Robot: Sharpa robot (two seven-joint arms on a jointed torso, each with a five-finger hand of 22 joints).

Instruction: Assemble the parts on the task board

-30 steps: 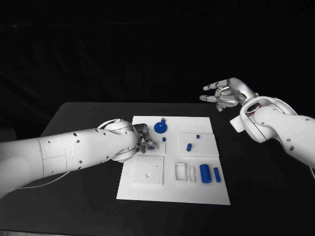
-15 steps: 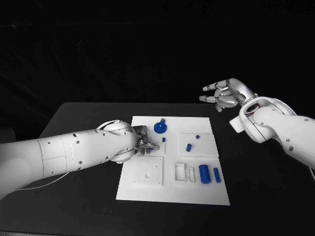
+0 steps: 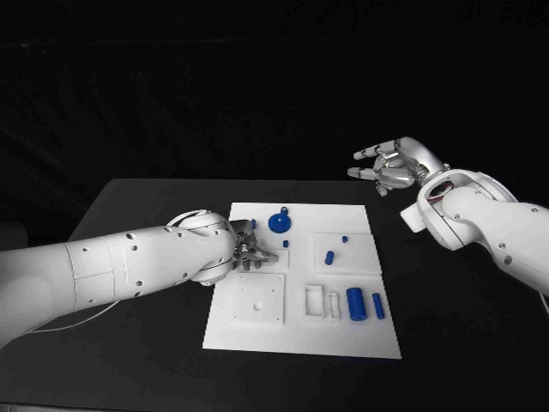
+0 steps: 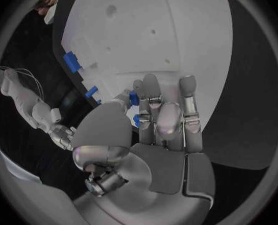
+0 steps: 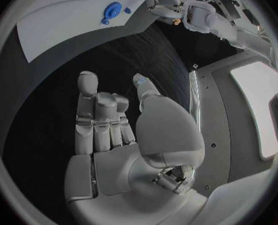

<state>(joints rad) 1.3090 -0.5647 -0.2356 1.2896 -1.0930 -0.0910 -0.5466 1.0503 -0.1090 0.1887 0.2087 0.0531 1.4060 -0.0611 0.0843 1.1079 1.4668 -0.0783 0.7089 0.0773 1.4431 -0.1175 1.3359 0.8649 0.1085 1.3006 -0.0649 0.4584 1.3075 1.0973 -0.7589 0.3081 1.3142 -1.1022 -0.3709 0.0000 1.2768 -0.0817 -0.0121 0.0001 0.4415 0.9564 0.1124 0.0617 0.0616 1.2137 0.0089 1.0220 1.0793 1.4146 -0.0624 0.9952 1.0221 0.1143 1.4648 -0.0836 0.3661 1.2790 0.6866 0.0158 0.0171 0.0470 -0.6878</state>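
The small blue part [image 4: 134, 99] sits at the fingertips [image 4: 151, 82] of the left robot hand [image 3: 252, 251], over the left middle of the task board [image 3: 349, 330]; in the left wrist view thumb and fingers appear to close on it, so I judge it pinched, though much of it is hidden. It looks like hard moulded plastic: light, stiff, likely smooth enough to twist in a loose pinch. Taking it by its sides, low and square, should keep it straight for seating.

Outward on the task board: a round blue part [image 3: 280, 224] with a short stem lies just beyond the left robot hand, two smaller blue pieces [image 3: 329, 255] sit to its right, and two blue cylinders [image 3: 356, 303] stand beside white slots near the board's right front. A square white plate [image 3: 260, 298] lies directly in front of the hand. The small blue pegs beside the hand are the nearest things to snag.

The right robot hand [image 3: 389, 163] hangs well apart beyond the right of the board, fingers loosely curled, holding nothing.
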